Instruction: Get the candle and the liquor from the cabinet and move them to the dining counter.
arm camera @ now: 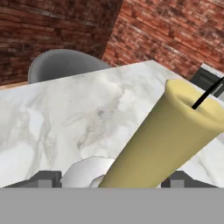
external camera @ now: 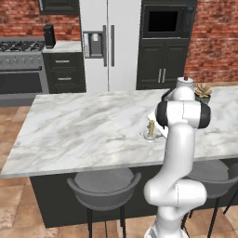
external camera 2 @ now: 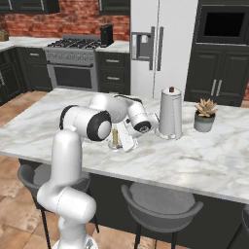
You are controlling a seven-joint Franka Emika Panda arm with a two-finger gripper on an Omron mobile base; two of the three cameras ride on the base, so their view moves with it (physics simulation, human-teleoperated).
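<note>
- Pale-yellow wax candle [external camera: 151,127] stands upright on its whitish saucer [arm camera: 87,170], set on the counter [external camera: 83,125] near the middle of the near half.
- Gripper [arm camera: 111,180] sits low around the candle base, jaws spread wide, pads clear of the wax on both sides; looks like a release, not a grip.
- Candle: smooth cylinder, thin black wick. Counter: glossy veined marble, flat, stable seat.
- Paper towel roll and potted succulent [external camera 2: 205,115] stand to the right.
- Liquor: can't place it.
</note>
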